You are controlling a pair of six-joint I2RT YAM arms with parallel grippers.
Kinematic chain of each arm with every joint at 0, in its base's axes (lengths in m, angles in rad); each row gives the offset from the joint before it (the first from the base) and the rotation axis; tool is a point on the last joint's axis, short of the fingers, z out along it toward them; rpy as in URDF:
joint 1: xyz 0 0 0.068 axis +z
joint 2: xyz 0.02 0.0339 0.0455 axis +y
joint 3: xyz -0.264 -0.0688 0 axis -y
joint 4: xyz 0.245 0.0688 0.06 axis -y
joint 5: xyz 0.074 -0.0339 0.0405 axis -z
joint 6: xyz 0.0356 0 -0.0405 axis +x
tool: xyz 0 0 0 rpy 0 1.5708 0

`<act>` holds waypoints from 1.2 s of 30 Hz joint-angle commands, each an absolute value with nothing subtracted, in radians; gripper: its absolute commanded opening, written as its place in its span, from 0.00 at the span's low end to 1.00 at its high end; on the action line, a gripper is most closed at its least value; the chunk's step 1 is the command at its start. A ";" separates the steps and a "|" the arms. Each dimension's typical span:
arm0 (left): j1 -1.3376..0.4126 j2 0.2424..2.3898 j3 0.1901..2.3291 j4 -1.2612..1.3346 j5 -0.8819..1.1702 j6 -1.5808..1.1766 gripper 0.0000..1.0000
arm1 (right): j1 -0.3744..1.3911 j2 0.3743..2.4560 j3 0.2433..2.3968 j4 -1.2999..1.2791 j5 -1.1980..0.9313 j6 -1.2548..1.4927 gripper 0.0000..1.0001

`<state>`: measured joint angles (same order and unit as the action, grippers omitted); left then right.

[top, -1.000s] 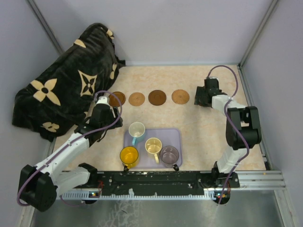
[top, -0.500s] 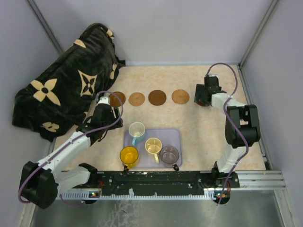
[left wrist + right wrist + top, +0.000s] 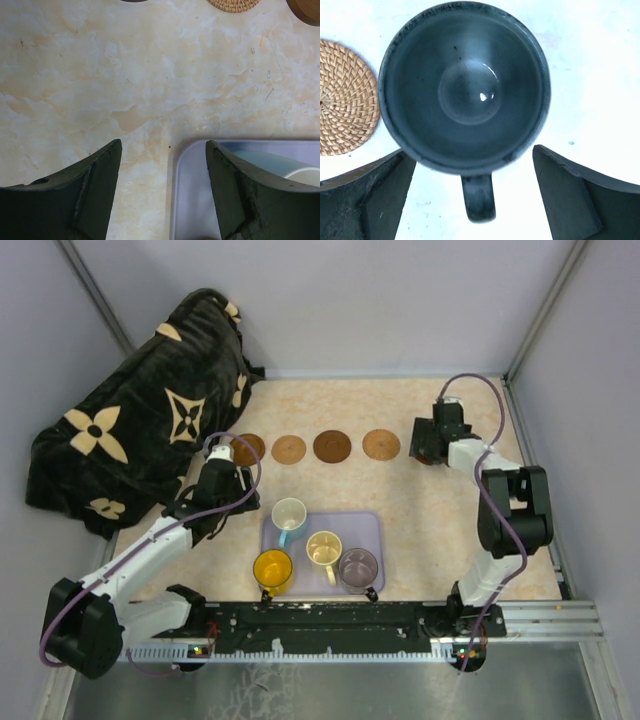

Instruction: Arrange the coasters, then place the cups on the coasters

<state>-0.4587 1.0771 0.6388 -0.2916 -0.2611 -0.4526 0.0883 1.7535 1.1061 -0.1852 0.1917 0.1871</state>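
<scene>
The grey-green cup [image 3: 465, 90] stands upright just ahead of the right pincer [image 3: 468, 150], its handle pointing back into the gap between the jaws, which stand wide apart and grip nothing. A woven coaster [image 3: 345, 110] lies just left of the cup. The left pincer [image 3: 164, 145] hangs open and empty over the worktop [image 3: 150, 75]. The lavender tray [image 3: 195, 190] has 1 corner beneath the right-hand jaw, and the white-and-blue cup [image 3: 280, 165] shows beyond it.

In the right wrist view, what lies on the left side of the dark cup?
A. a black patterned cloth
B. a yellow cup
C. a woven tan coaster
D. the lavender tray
C: a woven tan coaster lies on the table just left of the dark cup.
</scene>
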 commanded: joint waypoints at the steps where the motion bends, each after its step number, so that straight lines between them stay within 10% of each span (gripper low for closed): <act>1: -0.461 1.077 0.648 -0.281 -0.258 -0.458 0.74 | 0.082 1.612 1.072 -0.158 0.218 0.218 0.99; 18: -0.461 1.037 0.642 -0.306 -0.220 -0.466 0.73 | 0.123 1.111 0.917 -0.370 0.065 0.325 0.99; 36: -0.482 0.904 0.574 -0.308 -0.177 -0.468 0.72 | 0.773 0.907 0.828 -0.788 0.275 0.621 0.56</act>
<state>-0.4709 0.9314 0.5793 -0.2993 -0.1932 -0.4671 0.6952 0.9623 0.8234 -0.7013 0.2497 0.5255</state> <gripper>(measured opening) 0.723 0.613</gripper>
